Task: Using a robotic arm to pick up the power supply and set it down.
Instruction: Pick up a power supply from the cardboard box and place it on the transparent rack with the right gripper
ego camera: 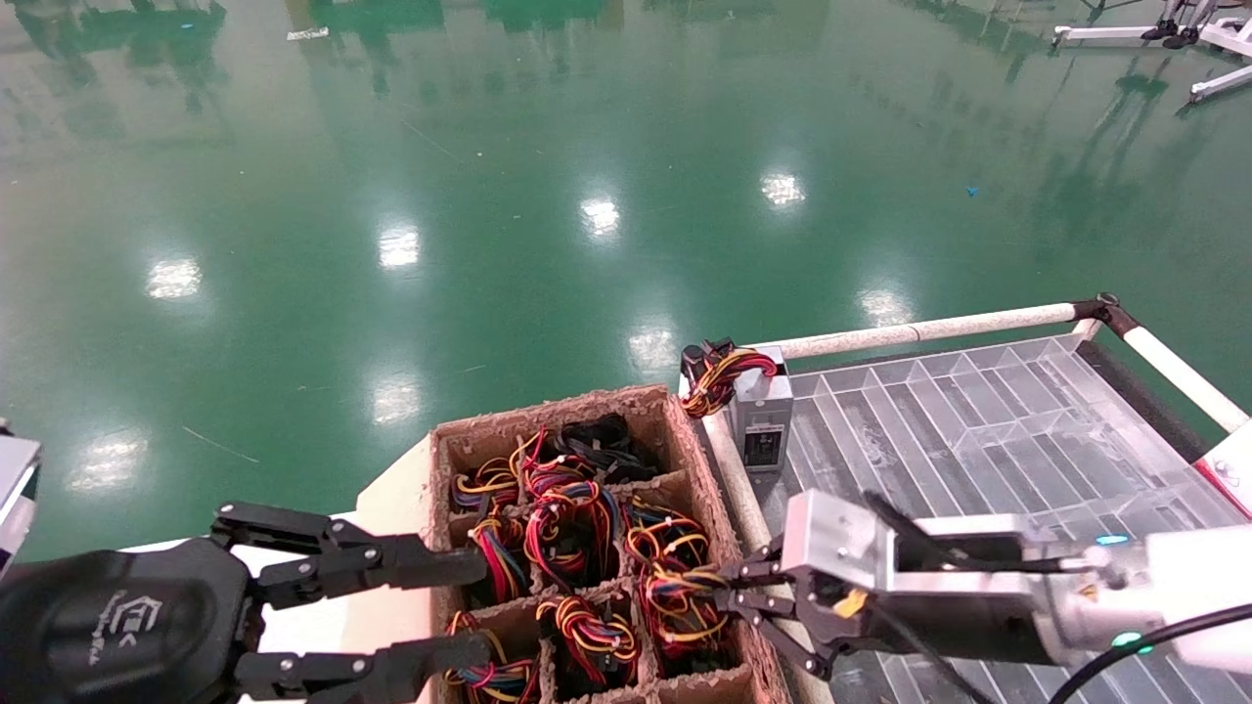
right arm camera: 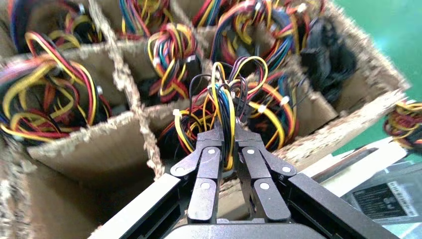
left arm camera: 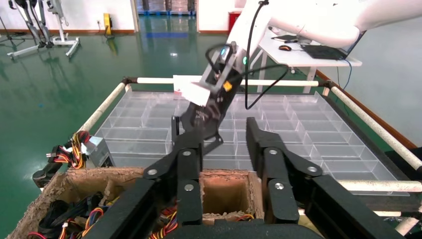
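My right gripper (ego camera: pixel 729 592) (right arm camera: pixel 226 132) reaches over the carton's near right cells and is shut on a bunch of yellow, blue and red wires (right arm camera: pixel 225 97). These wires belong to a power supply whose grey box is hidden down in its cell (ego camera: pixel 685 606). My left gripper (ego camera: pixel 479 606) (left arm camera: pixel 221 144) hovers open at the carton's near left side, holding nothing. In the left wrist view the right gripper (left arm camera: pixel 199 124) shows beyond an empty cell (left arm camera: pixel 224 191).
A brown pulp carton (ego camera: pixel 548 411) holds several wire bundles in its cells. Right of it lies a clear compartment tray (ego camera: pixel 978 420) framed by white rails (ego camera: pixel 929 330). On its far left corner stands another grey box (ego camera: pixel 763 411) (left arm camera: pixel 97 149) with looped wires.
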